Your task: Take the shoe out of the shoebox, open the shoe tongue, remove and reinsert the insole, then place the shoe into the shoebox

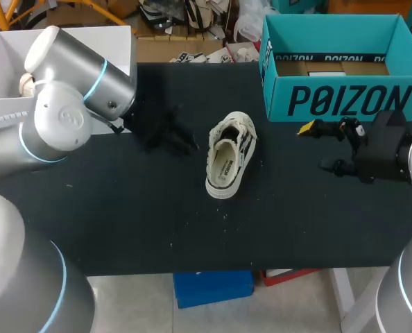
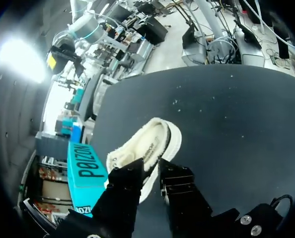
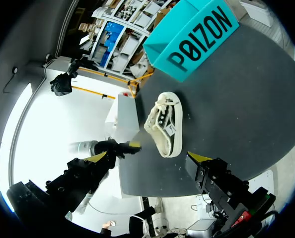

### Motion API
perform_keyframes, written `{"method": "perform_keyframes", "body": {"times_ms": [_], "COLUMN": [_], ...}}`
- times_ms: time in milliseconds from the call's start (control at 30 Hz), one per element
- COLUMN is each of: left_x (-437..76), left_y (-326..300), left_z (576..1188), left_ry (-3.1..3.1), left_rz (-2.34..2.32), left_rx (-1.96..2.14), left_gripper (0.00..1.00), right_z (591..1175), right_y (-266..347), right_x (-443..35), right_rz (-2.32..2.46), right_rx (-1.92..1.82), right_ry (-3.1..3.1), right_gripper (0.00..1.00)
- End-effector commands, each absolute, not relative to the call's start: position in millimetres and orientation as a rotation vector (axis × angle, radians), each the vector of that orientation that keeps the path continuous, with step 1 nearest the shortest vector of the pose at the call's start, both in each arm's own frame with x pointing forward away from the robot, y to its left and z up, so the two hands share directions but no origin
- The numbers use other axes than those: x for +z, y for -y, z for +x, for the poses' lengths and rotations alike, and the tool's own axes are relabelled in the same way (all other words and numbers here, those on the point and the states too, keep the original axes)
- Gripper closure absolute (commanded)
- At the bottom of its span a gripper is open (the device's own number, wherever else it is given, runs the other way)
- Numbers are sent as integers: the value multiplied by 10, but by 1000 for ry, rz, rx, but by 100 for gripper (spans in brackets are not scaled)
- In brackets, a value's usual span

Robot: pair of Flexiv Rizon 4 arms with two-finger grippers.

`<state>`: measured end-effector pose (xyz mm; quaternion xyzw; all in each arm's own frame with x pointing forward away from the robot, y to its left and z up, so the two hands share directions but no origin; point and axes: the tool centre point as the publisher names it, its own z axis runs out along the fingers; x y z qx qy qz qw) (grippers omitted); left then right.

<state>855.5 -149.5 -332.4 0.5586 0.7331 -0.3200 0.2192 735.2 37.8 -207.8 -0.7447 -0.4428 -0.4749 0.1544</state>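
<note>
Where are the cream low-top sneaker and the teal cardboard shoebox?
cream low-top sneaker (image 1: 228,164): head view, on the insole inside it.
teal cardboard shoebox (image 1: 345,100): head view, on its printed front wall.

The shoe (image 1: 230,154) is laid on the tabletop (image 1: 123,208) between the two tools. It is found just ahead of the left tool (image 2: 150,173) and ahead of the right tool (image 1: 317,147), though apart from it. The shoebox (image 1: 345,69) is set on the tabletop near the right tool, beyond the shoe as seen from the left tool, and the shoe is kept outside it.
</note>
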Motion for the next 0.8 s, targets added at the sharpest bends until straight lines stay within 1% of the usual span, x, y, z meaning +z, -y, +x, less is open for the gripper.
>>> {"method": "perform_keyframes", "body": {"times_ms": [33, 467, 600, 800], "left_x": [-2985, -2985, -2934, -2838], "left_y": [1170, 1170, 1126, 988], "left_z": [8410, 8410, 8423, 8368], "left_ry": [-2037, -2037, -2221, -2417], "left_rz": [1621, 1621, 1241, 814], "left_rx": [-757, -757, -1013, -1238], "left_gripper": [0, 0, 0, 0], "right_z": [7361, 7361, 7361, 7361], "right_y": [-386, -386, -386, -386], "right_x": [-2081, -2081, -2081, -2081], "right_rz": [-2134, -2134, -2134, -2134], "right_rx": [-1361, -1361, -1361, -1361], "right_ry": [1268, 1268, 1268, 1268], "right_gripper": [0, 0, 0, 0]}}
